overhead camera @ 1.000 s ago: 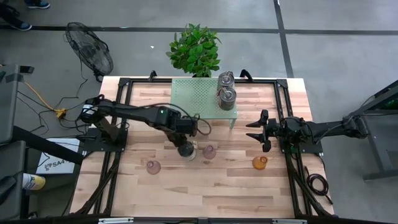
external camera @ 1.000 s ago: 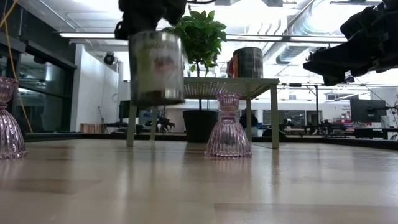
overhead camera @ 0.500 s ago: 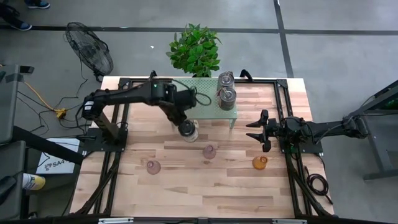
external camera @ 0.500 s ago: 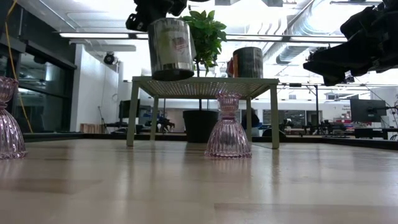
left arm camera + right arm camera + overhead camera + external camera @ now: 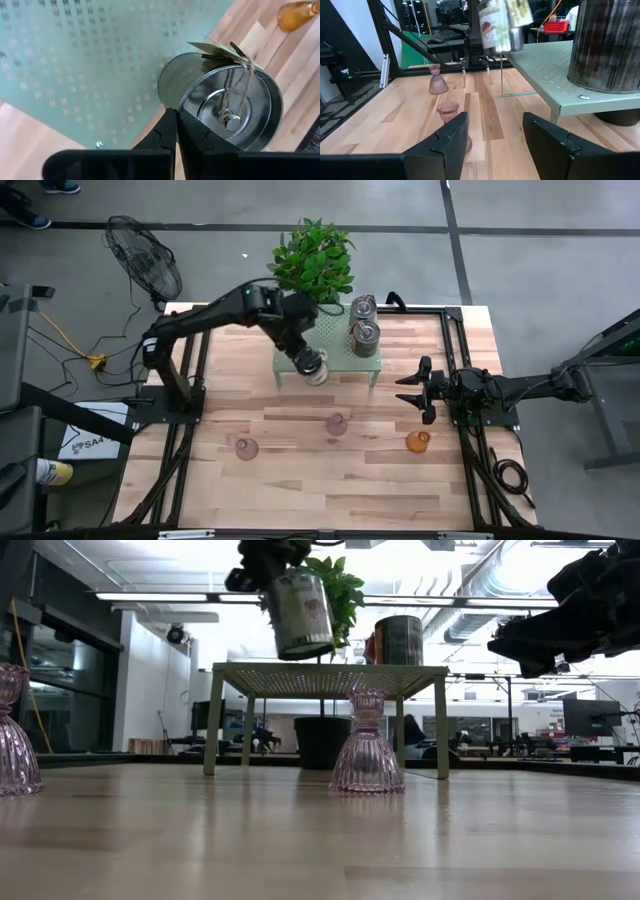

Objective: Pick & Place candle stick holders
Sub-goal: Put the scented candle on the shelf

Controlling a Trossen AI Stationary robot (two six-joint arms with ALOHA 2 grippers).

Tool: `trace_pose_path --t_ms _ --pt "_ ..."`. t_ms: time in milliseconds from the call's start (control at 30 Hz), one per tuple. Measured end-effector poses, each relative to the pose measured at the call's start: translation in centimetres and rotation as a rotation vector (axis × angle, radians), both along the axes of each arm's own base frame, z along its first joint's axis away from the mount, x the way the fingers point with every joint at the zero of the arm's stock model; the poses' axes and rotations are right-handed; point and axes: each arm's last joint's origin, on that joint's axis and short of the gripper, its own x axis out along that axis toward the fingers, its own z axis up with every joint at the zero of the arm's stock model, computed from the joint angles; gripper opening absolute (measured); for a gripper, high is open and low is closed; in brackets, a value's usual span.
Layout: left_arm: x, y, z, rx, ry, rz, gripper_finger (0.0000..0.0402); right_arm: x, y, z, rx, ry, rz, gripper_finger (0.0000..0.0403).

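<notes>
High view: silver holder (image 5: pixel 316 368) carried tilted in the air over the near edge of the green shelf (image 5: pixel 300 340), rim pinched by the closed left gripper (image 5: pixel 308 361). In the left wrist view, fingers (image 5: pixel 172 131) clamped on that rim, a paper tag tied on by string. Two more silver holders (image 5: pixel 364 323) standing on the shelf's right side. Two pink glass holders (image 5: pixel 337 423) and an amber one (image 5: pixel 418 441) down on the table (image 5: pixel 300 490). Right gripper (image 5: pixel 408 391) waiting apart at the table's right, jaws open, holding nothing.
</notes>
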Motion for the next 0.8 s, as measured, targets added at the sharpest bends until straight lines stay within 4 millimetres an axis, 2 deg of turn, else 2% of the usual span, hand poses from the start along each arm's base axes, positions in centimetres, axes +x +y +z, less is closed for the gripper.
trace_pose_path --t_ms 400,567,800 --pt "2.5 4.6 1.7 0.046 -0.004 -0.015 0.0000 0.0 0.0 0.0 0.000 -0.001 0.000 0.0185" --pt "2.9 6.2 1.3 0.059 -0.040 -0.005 0.0000 0.0 0.0 0.0 0.000 -0.001 0.000 0.0185" --pt "3.9 7.4 0.1 0.079 -0.026 0.004 0.0000 0.0 0.0 0.0 -0.001 -0.001 0.000 0.0185"
